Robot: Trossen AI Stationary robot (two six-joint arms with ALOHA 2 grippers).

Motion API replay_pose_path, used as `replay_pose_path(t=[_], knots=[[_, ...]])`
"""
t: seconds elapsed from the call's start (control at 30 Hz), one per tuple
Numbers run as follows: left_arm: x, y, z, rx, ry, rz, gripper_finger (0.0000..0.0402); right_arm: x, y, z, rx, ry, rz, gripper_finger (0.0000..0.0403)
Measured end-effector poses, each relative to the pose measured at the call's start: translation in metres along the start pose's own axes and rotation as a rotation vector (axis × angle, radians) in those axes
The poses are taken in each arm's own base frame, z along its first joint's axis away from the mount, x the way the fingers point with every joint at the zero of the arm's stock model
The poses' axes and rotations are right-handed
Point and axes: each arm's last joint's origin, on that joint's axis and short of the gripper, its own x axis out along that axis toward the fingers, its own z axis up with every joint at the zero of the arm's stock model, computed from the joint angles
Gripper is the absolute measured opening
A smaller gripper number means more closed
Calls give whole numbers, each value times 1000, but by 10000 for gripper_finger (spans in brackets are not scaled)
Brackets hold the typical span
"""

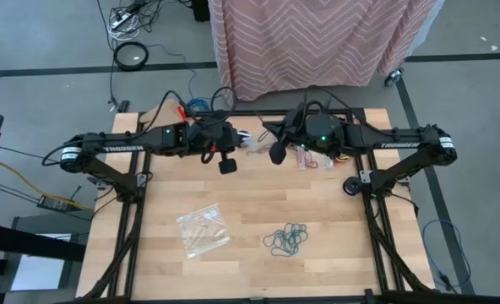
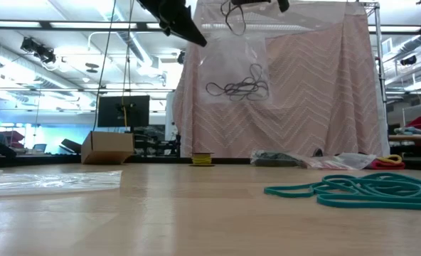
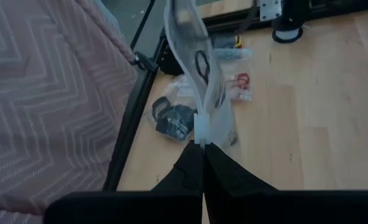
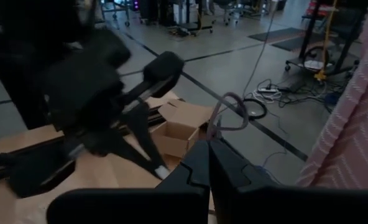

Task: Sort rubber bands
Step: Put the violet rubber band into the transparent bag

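The left hand [image 3: 202, 146], raised over the far middle of the counter [image 1: 258, 203], is clamped shut on one edge of a clear plastic bag [image 2: 232, 71] that holds black rubber bands [image 2: 239, 87]. The bag hangs between the two hands, its top edge running left to right. The right hand [image 4: 210, 142], just beside the left, is closed on a dark rubber band, a loop showing at its tips. The loose teal rubber bands [image 1: 286, 239] lie on the near counter, well apart, below and slightly nearer the right arm.
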Motion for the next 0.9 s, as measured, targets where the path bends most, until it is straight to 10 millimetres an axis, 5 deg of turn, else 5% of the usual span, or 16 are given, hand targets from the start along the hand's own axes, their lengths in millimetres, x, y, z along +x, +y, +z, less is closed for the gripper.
replay_pose_path(t=[0.37, 0.9], knots=[[0, 1, 3, 15, -31, 6, 1, 9, -18, 2, 16, 2, -49, 0], [-7, 5, 13, 34, -53, 13, 1, 6, -15, -13, -131, 139, -30, 0]])
